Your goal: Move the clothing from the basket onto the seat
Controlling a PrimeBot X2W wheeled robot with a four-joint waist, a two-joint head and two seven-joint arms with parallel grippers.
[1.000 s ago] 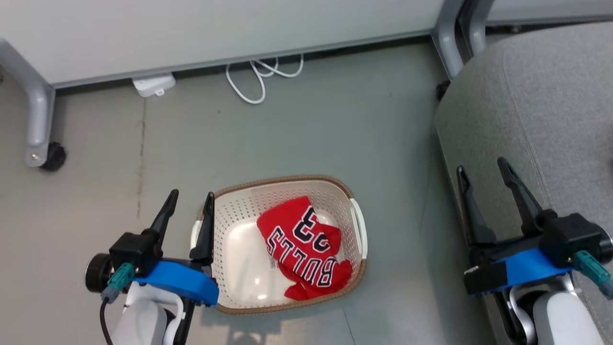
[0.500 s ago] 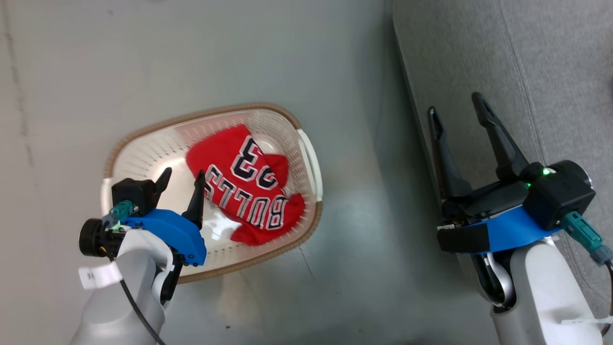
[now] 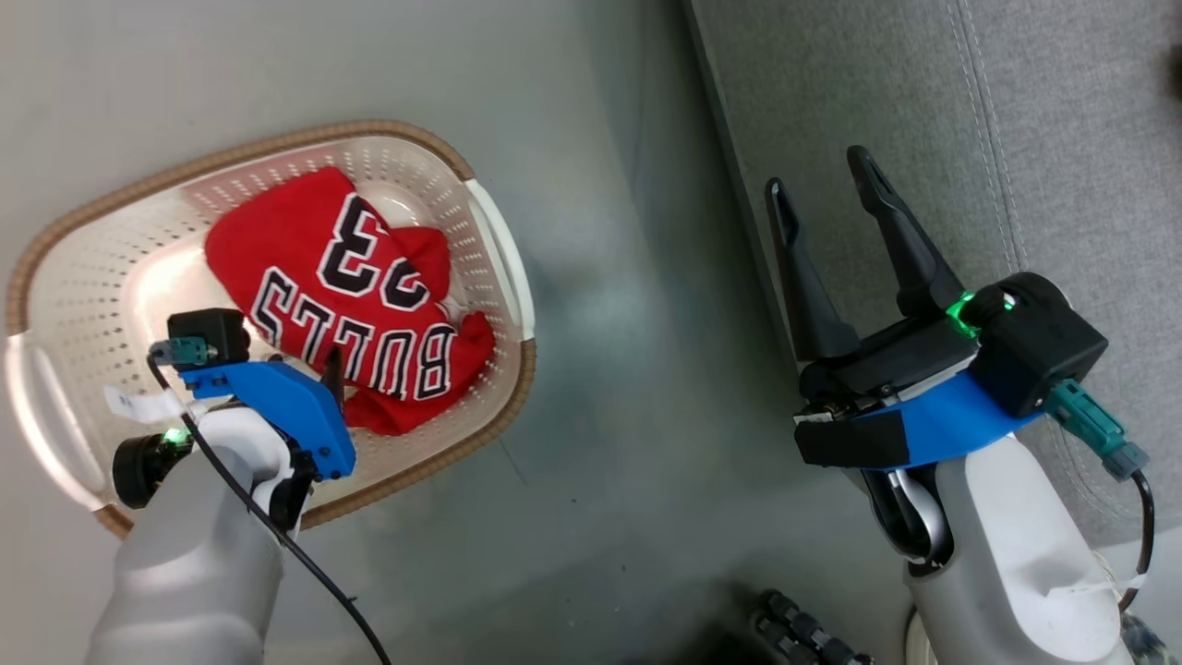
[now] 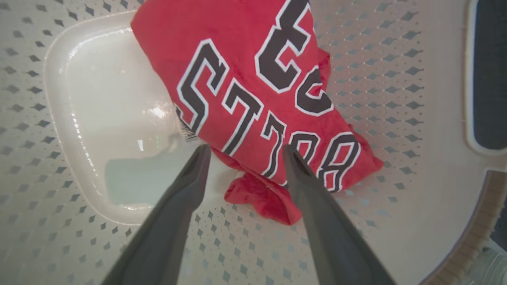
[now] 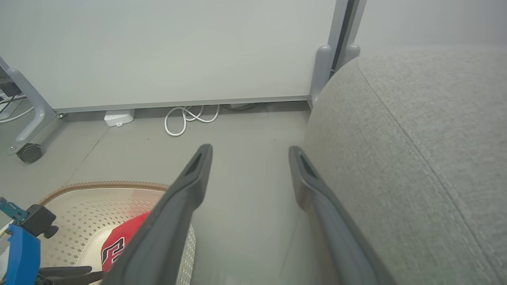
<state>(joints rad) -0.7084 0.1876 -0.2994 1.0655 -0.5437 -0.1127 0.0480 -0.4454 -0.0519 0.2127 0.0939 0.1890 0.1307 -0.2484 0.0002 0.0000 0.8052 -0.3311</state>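
The red "BULLS" jersey (image 3: 332, 296) lies crumpled in the cream basket (image 3: 499, 249) on the floor. A plain red piece (image 4: 265, 198) pokes out under its near edge; I cannot tell if it is a second garment. My left gripper (image 3: 286, 360) reaches down inside the basket. In the left wrist view this gripper (image 4: 245, 148) is open, its tips just over the jersey's (image 4: 245, 67) lower edge, apart from the cloth. My right gripper (image 3: 817, 174) is open and empty against the side of the grey seat (image 3: 970, 111).
A white panel on wheeled grey legs (image 5: 27, 152) stands behind, with a coiled white cable (image 5: 186, 118) and a small white box (image 5: 118, 117) at its foot. Bare grey floor (image 3: 628, 305) separates basket and seat. A dark ribbed part (image 3: 803, 628) shows at the bottom.
The head camera has tipped down and shifted, so the basket now sits at the upper left. My left gripper has gone from the basket's rim down inside, over the jersey. The right gripper stays open.
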